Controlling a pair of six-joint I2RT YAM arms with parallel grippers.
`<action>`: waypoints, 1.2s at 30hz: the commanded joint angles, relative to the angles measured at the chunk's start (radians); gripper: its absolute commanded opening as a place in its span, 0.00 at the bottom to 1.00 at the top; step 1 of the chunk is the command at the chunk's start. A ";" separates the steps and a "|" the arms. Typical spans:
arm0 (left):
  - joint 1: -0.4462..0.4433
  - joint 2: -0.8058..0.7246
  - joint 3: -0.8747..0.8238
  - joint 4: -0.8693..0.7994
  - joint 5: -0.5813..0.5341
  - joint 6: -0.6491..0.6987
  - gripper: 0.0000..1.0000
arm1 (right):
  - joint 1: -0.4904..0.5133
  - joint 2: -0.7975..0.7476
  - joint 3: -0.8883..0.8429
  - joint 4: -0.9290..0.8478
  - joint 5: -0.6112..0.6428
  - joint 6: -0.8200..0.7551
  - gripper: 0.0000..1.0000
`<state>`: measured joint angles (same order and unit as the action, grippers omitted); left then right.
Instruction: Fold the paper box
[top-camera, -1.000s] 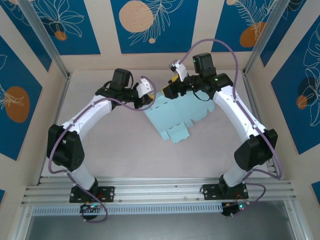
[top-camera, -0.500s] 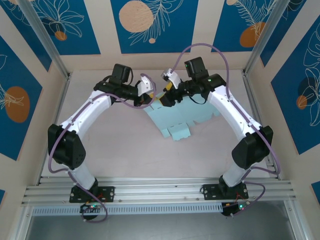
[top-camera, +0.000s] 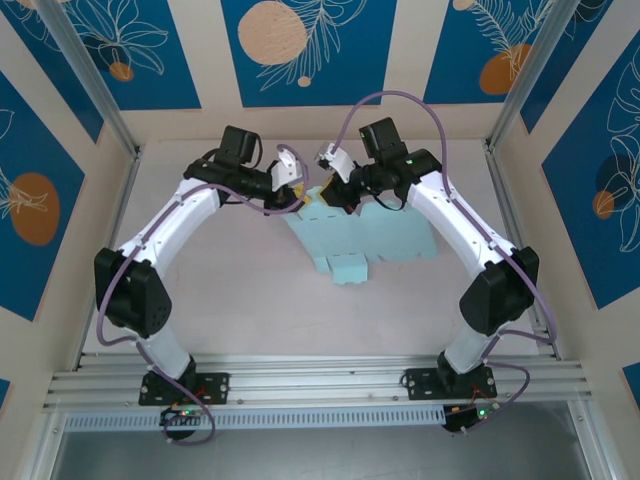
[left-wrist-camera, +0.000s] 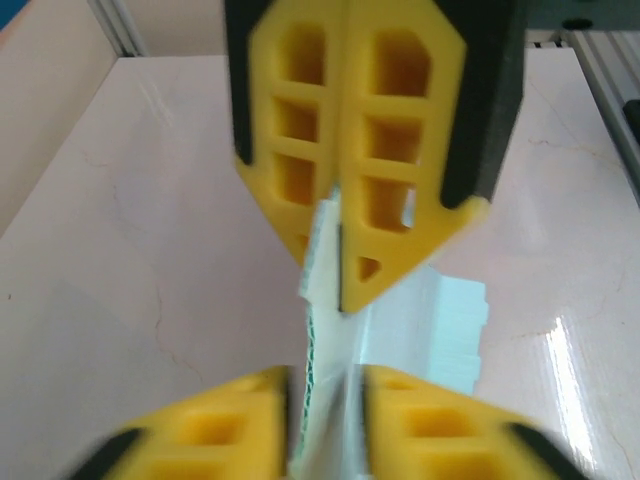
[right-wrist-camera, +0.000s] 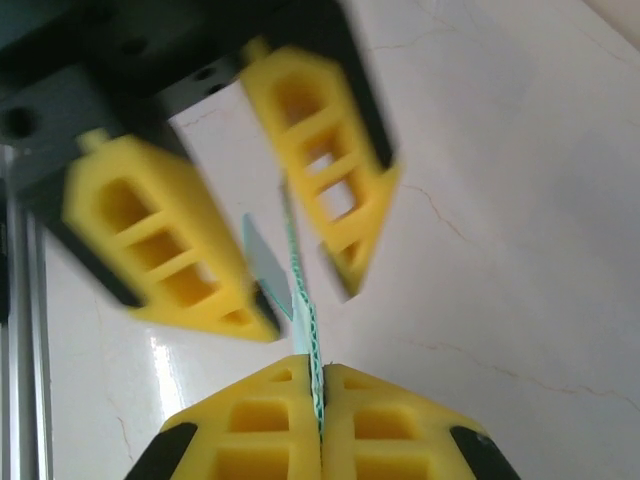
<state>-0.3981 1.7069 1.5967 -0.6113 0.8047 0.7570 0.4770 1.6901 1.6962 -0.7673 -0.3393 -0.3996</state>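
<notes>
From above, the far edge of the paper box (top-camera: 380, 235) is hidden under the left gripper (top-camera: 298, 190) and the right gripper (top-camera: 335, 192). Their fingertips there are too small to tell apart. In the left wrist view, the left gripper's own fingers (left-wrist-camera: 210, 420) are smeared and cut off by the bottom edge, and the strip of paper box between them is a blur. In the right wrist view, the left gripper's fingers (right-wrist-camera: 160, 240) are blurred, and the bottom edge crops the right gripper's own pair (right-wrist-camera: 250, 420).
</notes>
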 joint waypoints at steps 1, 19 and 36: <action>0.026 -0.015 0.030 0.030 0.053 -0.072 0.78 | -0.007 0.002 0.013 0.019 0.008 0.022 0.00; 0.232 -0.274 -0.769 1.033 0.183 -0.694 1.00 | -0.065 -0.190 -0.179 0.306 -0.237 0.257 0.00; 0.182 -0.161 -0.706 0.978 0.334 -0.596 0.63 | -0.050 -0.192 -0.223 0.436 -0.305 0.354 0.00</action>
<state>-0.2031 1.5391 0.8600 0.3580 1.0821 0.1387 0.4198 1.5017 1.4834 -0.3580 -0.6182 -0.0704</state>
